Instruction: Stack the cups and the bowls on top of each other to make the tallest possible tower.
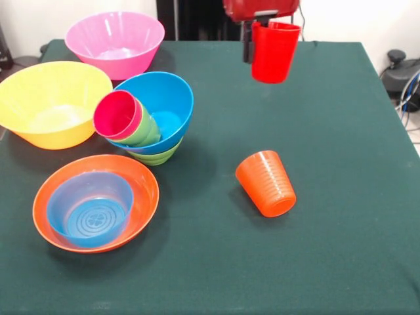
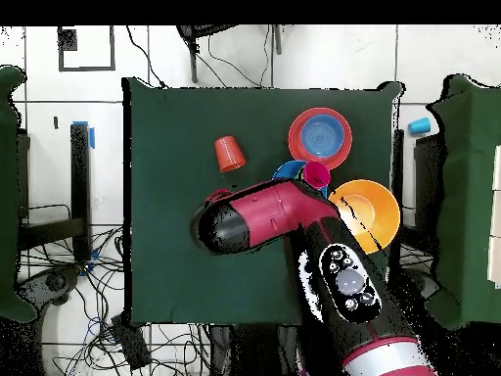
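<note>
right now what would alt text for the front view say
The gripper holds a red cup in the air over a green table. An orange cup lies on its side; at left, pink and green cups lie nested in a blue bowl.

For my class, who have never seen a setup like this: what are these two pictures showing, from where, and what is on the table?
A robot arm works at a table covered in green cloth. One picture looks across the table; the other looks straight down from above, where the arm hides much of it.

The arm's hand holds a red cup up in the air.

On the table stand a yellow bowl and a pink bowl. A blue bowl sits in a green bowl and holds a tilted pink cup nested in a green cup. A small blue bowl rests in an orange bowl. An orange cup lies on its side.
</note>
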